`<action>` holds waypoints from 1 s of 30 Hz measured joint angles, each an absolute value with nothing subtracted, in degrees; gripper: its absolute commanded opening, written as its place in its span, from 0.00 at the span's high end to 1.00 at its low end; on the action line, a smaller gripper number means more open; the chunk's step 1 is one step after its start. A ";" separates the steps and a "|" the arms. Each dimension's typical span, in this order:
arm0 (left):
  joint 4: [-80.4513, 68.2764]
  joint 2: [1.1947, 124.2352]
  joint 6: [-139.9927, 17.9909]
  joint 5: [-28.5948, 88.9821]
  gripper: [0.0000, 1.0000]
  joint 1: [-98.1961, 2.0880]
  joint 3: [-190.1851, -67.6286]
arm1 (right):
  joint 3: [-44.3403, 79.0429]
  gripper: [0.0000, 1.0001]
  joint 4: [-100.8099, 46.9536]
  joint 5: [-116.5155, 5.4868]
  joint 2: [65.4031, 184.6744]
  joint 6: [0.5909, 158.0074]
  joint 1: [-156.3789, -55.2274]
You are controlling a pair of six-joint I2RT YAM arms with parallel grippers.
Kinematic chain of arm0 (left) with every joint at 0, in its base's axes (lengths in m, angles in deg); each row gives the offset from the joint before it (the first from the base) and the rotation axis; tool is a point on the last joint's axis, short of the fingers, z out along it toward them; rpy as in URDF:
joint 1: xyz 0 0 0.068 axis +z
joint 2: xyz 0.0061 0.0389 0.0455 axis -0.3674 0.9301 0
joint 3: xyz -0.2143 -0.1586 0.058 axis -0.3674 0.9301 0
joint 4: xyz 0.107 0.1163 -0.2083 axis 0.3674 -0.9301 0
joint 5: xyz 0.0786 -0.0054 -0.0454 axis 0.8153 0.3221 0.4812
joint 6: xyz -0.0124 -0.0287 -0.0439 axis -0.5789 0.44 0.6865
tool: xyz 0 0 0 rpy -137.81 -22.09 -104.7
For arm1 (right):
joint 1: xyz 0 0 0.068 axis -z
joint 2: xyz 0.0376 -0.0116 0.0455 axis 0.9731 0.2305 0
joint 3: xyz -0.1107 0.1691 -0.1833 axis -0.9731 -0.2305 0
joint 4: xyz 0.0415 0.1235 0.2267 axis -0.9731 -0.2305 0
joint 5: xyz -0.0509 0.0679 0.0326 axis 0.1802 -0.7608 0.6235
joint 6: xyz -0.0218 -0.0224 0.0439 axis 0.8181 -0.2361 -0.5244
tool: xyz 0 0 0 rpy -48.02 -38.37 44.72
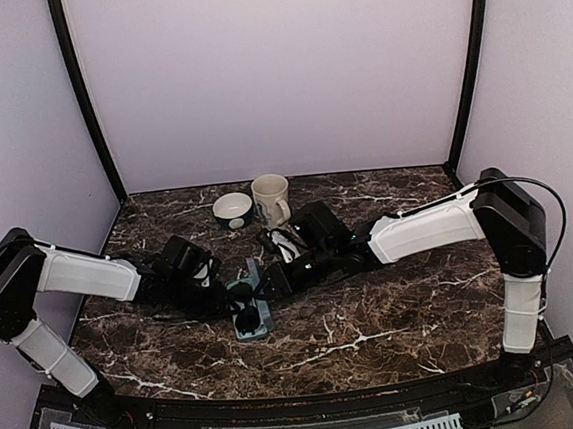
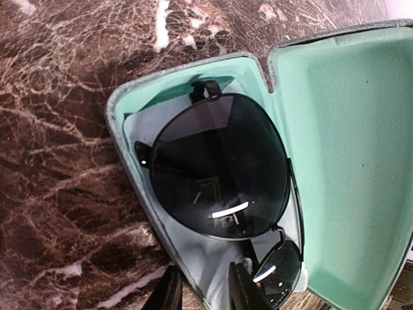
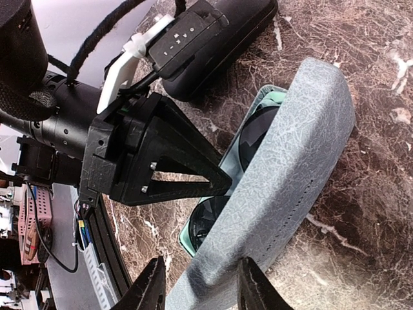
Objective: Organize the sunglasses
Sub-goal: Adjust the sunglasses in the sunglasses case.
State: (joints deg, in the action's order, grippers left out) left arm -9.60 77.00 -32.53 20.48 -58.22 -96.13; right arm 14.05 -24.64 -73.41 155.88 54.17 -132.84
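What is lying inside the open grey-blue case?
Black wire-framed sunglasses lie in the mint-lined base of the case, lenses facing up. A pale grey cloth beneath them shows around the dark lenses.

Marble table (image 1: 397, 325): open case (image 1: 250, 313), bowl (image 1: 233, 210), mug (image 1: 271, 199).

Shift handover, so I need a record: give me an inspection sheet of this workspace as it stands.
Surface: dark veined marble table.
Job's things: wire-framed sunglasses lie inside the open case; second pair not made out.
Clutter: mug, bowl, black case.
Grippers: right pincer clamps the lid; left pincer straddles the case rim, grip unclear.
Cables: black cable loops off the right arm.
Surroundings: pale walls, black posts.
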 measured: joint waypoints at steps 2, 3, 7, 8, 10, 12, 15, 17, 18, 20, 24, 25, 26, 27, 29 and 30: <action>-9.60 77.11 -32.51 20.50 0.74 -58.33 -96.18 | 14.03 0.61 -24.64 -73.48 155.90 54.10 -132.84; -9.60 77.20 -32.51 20.61 0.74 -58.46 -96.20 | 14.05 0.61 -24.64 -73.50 155.90 54.10 -132.84; -9.82 77.55 -32.48 21.07 0.73 -58.92 -96.44 | 14.05 0.61 -24.62 -73.54 155.90 54.08 -132.84; -9.99 77.59 -32.48 21.20 0.73 -59.03 -96.55 | 14.05 0.62 -24.62 -73.57 155.90 54.08 -132.84; -10.23 77.72 -32.48 21.48 0.73 -59.27 -96.81 | 14.05 0.61 -24.62 -73.59 155.92 54.08 -132.84; -10.30 77.83 -32.48 21.61 0.73 -59.47 -96.94 | 14.05 0.61 -24.62 -73.59 155.92 54.08 -132.84; -10.45 78.05 -32.44 21.79 0.72 -59.71 -97.25 | 14.05 0.61 -24.62 -73.59 155.92 54.08 -132.84; -10.63 78.14 -32.42 21.88 0.71 -59.84 -97.47 | 14.05 0.61 -24.62 -73.59 155.92 54.08 -132.84; -10.82 78.18 -32.40 21.94 0.71 -59.88 -97.64 | 14.05 0.61 -24.60 -73.59 155.92 54.08 -132.84; -11.04 78.20 -32.37 22.20 0.70 -60.06 -97.77 | 14.03 0.62 -24.60 -73.59 155.92 54.08 -132.84; -11.55 78.20 -32.51 22.62 0.65 -60.30 -98.06 | 14.05 0.62 -24.62 -73.61 155.92 54.08 -132.84; -11.76 78.18 -32.64 22.84 0.64 -60.41 -98.21 | 14.03 0.62 -24.62 -73.61 155.92 54.08 -132.84; -11.98 78.16 -32.86 23.10 0.63 -60.49 -98.36 | 14.05 0.61 -24.62 -73.61 155.92 54.08 -132.84; -12.51 78.16 -33.01 23.38 0.63 -60.65 -98.63 | 14.05 0.61 -24.62 -73.59 155.92 54.08 -132.84; -13.16 78.05 -33.38 24.00 0.62 -60.73 -98.85 | 14.05 0.62 -24.62 -73.59 155.94 54.08 -132.84; -13.58 77.96 -33.49 24.26 0.62 -60.73 -98.95 | 14.05 0.62 -24.62 -73.59 155.94 54.08 -132.84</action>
State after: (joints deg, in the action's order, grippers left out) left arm -13.58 77.96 -33.49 24.26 -60.73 -98.95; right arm 14.05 -24.62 -73.59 155.94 54.08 -132.84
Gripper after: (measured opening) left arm 0.374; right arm 0.385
